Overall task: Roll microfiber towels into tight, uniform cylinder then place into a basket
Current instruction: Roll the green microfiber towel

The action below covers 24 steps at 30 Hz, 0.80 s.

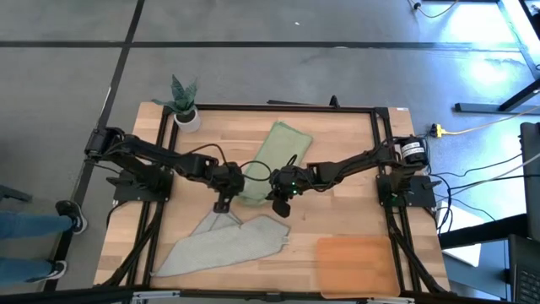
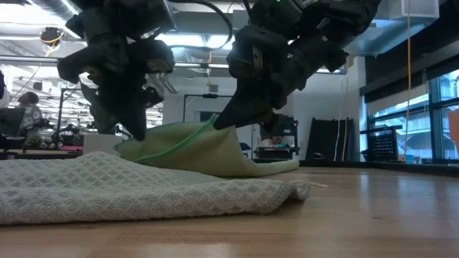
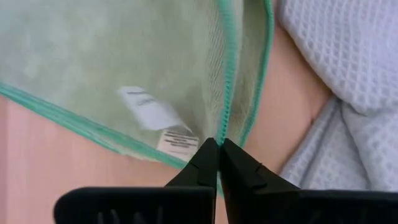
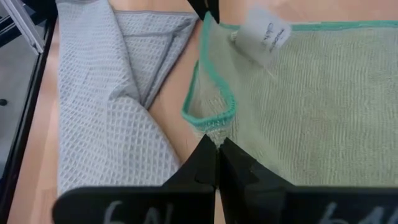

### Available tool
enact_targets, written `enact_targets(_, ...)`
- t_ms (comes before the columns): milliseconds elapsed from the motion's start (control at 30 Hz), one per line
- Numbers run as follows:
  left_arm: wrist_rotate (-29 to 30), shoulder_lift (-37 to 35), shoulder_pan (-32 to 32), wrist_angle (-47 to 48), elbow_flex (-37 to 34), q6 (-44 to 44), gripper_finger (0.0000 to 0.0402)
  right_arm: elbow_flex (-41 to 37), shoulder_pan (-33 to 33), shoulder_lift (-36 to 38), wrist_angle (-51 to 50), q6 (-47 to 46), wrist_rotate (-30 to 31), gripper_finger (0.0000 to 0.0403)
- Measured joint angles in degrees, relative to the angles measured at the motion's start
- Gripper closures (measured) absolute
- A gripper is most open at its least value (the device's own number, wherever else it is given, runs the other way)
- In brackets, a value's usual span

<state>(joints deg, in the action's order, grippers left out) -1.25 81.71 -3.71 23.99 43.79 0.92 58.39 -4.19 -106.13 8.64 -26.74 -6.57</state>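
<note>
Both tools pinch the green towel's near edge!
Left tool and right tool clamp the green towel at its near edge, beside the grey towel; basket well apart.

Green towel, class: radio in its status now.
Left gripper and right gripper both shut on green towel, near edge lifted. Grey towel flat in front. Basket empty.

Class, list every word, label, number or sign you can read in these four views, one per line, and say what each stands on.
Care tag sewn on the green towel: print too blurred to read.
Second tag at the towel's hem: print too small to read.
The tag in the right wrist view: faint lines of print, unreadable.
Pale markings on the right gripper's housing: cut off, unreadable.
Pale markings on the left gripper's housing: cut off, unreadable.
</note>
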Motion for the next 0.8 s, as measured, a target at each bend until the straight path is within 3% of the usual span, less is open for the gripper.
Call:
enact_targets(333,-0.4,0.81,-1.66,-2.16,0.09,0.01,0.033,0.0,0.04,0.0,0.07,0.09,0.91,0.04)
enact_targets(533,-0.77,3.1,-4.78,-4.9,0.11,-0.76,0.0317,-0.02,0.41,0.0,0.17,0.14,0.94,0.04)
enact_targets(733,10.29,4.11,-7.79,-6.33,0.14,-0.81,0.0318,-0.02,0.44,-0.02,0.41,0.09,0.94,0.04)
enact_targets(800,11.6,4.11,-8.31,-6.54,0.13,0.71,0.0315,-0.02,0.44,-0.02,0.44,0.16,0.94,0.04)
